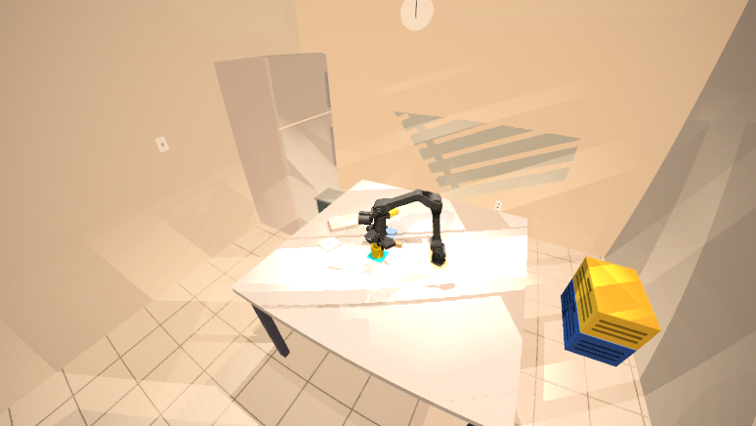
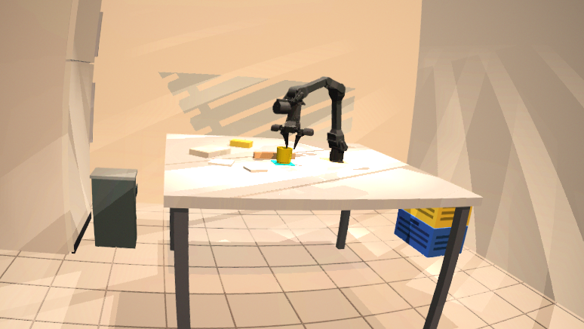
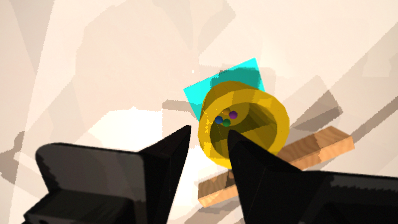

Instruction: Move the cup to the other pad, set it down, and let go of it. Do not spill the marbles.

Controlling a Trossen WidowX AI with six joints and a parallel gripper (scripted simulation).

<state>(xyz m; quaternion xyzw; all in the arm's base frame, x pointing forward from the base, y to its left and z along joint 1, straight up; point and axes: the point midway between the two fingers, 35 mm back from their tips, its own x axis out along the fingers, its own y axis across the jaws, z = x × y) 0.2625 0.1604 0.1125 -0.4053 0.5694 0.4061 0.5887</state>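
The yellow cup point(image 1: 377, 252) point(image 2: 284, 155) point(image 3: 283, 122) stands upright on the cyan pad point(image 1: 377, 258) point(image 2: 290, 164) point(image 3: 195, 96). In the wrist view small marbles lie inside it: blue point(image 3: 218, 120), green point(image 3: 226, 123) and purple point(image 3: 233, 115). My gripper point(image 2: 290, 147) point(image 3: 209, 132) is partly open and holds nothing. Its fingertips are close to the height of the cup's rim. In the wrist view the left finger is outside the cup and the right finger overlaps its mouth; whether it touches the wall cannot be told. The other pad cannot be made out for certain.
A wooden block point(image 2: 263, 155) point(image 3: 325, 145) lies close behind the cup. A blue patch point(image 1: 392, 233) shows beyond it. A yellow block point(image 1: 393, 212) point(image 2: 241, 143), a thick pale board point(image 1: 344, 223) point(image 2: 209, 152) and thin white pieces point(image 2: 221, 162) point(image 2: 256, 167) lie on the table.
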